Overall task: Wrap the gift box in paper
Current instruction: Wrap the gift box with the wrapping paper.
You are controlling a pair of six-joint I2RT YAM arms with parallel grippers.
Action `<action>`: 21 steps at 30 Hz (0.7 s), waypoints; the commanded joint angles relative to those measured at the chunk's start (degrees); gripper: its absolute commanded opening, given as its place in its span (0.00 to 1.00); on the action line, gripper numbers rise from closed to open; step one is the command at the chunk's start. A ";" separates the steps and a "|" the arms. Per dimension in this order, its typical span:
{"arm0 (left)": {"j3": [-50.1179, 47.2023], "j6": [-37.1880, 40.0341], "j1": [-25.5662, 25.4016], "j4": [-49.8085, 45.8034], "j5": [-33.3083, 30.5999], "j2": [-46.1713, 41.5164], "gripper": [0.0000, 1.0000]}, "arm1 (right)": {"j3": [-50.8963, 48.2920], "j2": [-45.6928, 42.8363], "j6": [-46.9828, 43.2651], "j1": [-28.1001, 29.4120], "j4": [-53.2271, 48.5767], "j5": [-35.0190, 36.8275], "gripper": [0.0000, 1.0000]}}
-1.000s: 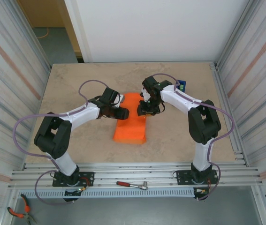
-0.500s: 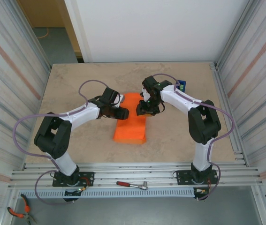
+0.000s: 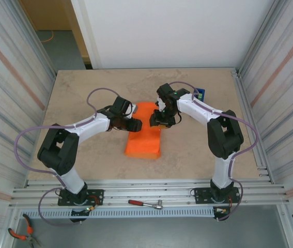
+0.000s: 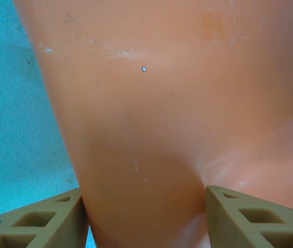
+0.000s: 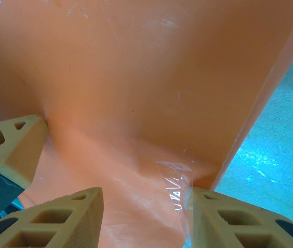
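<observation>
On the desk [image 3: 198, 155] the orange paper [image 3: 143, 140] lies folded into a long block between the two pincers, its near end reaching past them. The left pincer [image 4: 143, 209] is clamped on the paper, a finger against each side. The right pincer [image 5: 143, 204] stands with fingers apart astride it, whether squeezing cannot be told, and clear tape [image 5: 173, 182] sits just beside one of its fingers.
</observation>
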 commanded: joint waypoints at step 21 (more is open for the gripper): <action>-2.94 1.24 -1.94 -6.83 -3.71 5.43 0.57 | -2.12 1.39 7.35 -2.24 -2.40 0.61 0.48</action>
